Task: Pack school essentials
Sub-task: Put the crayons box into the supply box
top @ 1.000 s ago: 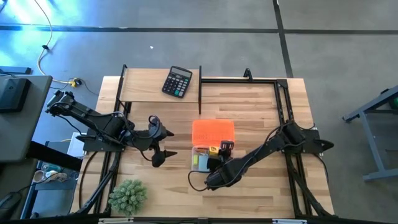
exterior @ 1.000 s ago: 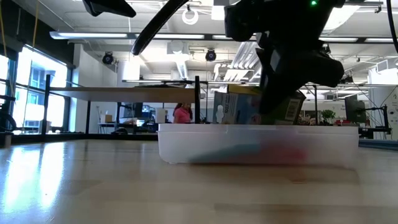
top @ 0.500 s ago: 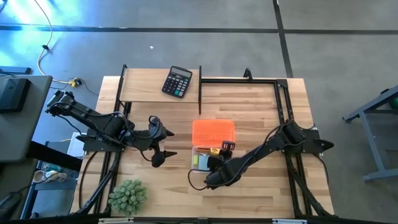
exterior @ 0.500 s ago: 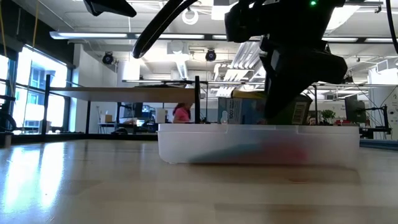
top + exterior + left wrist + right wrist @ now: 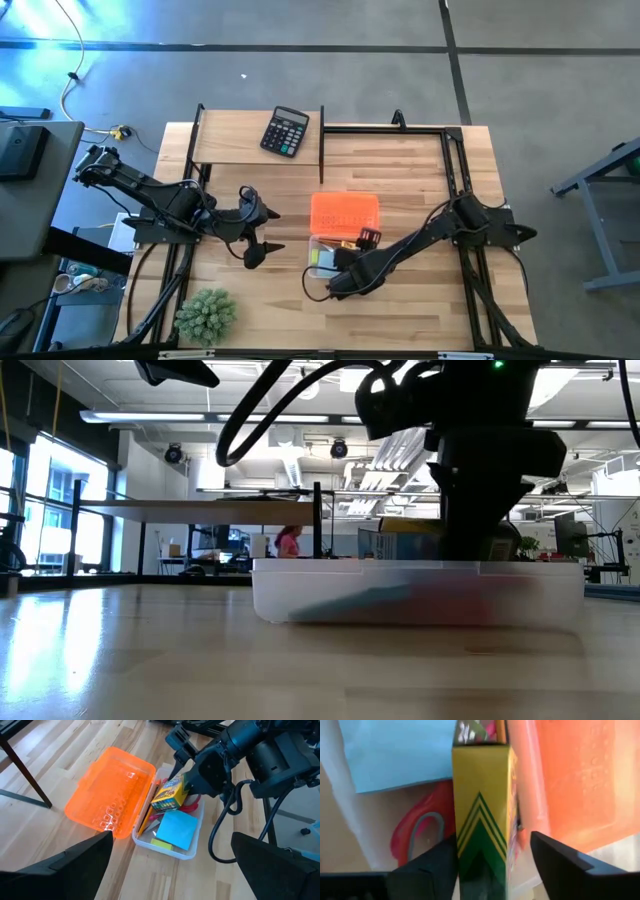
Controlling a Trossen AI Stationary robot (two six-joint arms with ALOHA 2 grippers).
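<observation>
Midway along the table (image 5: 420, 160), a clear box (image 5: 192, 851) with its orange lid (image 5: 110, 792) open holds the blue notepad (image 5: 179, 829), red scissors (image 5: 417, 827) and crayon packet (image 5: 167, 793). Right gripper (image 5: 345, 268) straddles the packet, fingers spread; left gripper (image 5: 262, 235), wide, hangs just left of the box.

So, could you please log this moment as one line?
right gripper: open around crayon box | crayon box: in clear case, on scissors | left gripper: open, waiting beside case
</observation>
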